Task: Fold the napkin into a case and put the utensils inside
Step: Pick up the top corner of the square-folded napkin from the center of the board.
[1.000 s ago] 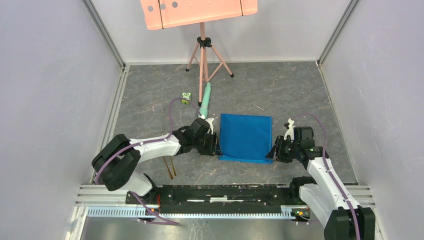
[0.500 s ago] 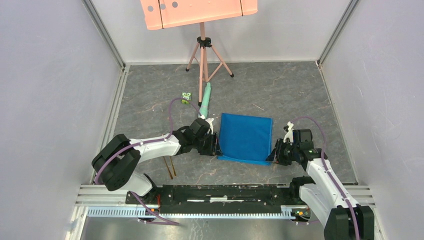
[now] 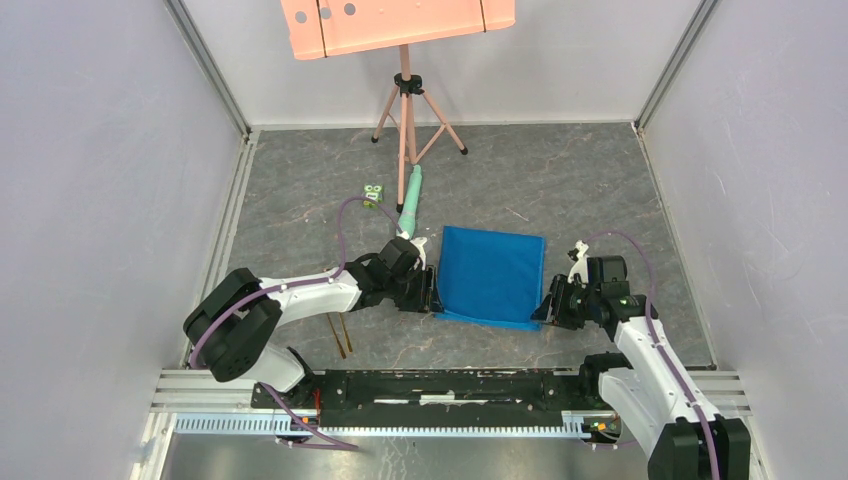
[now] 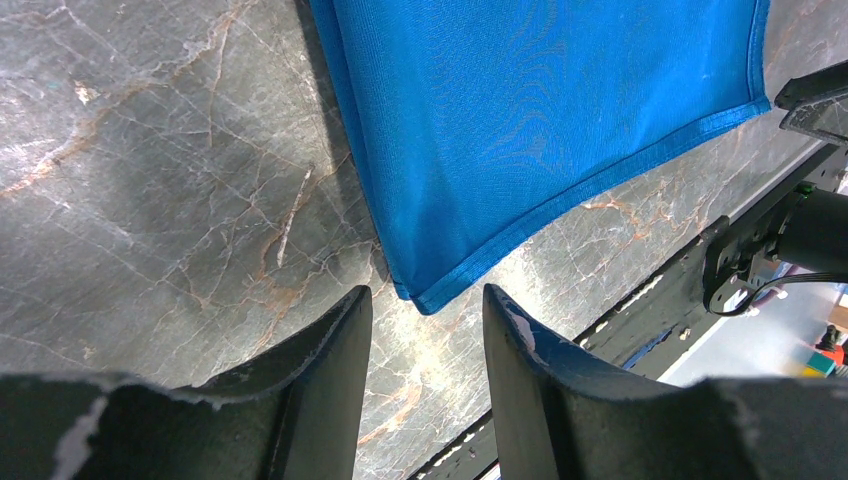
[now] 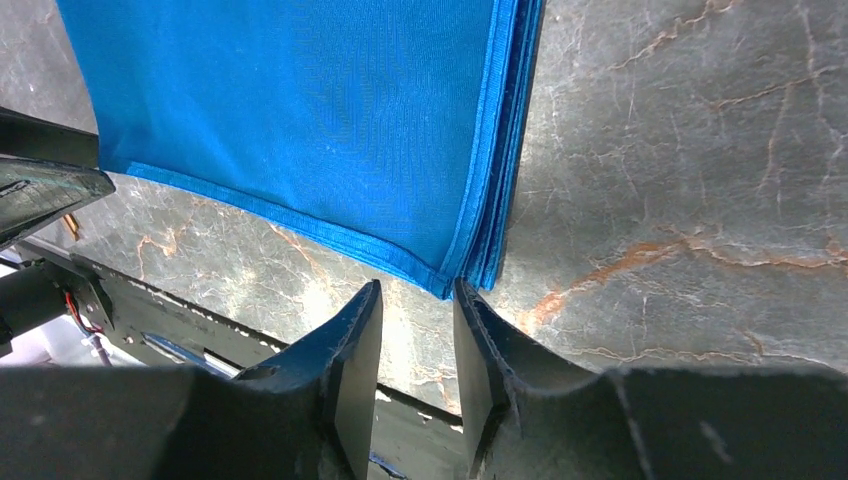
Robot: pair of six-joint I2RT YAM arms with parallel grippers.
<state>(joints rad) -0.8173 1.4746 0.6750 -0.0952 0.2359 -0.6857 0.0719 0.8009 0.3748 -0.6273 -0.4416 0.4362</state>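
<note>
Napkin (image 3: 490, 275) corners sit just ahead of both pincers: we see the left pincer (image 4: 427, 305) released, its jaws parted and empty, and the right pincer (image 5: 417, 300) likewise unclenched, cloth at its tips. Utensils (image 3: 340, 335) lie well to the left of the left pincer.

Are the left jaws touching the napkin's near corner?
Apart. The left wrist view shows the napkin corner lying between the left gripper's open jaws, with bare table visible on each side.

napkin (image 4: 520, 110): blue woven cloth, matt, fine mesh weave, stitched hem. table (image 4: 150, 200): grey marble-look, smooth, faint sheen.
</note>
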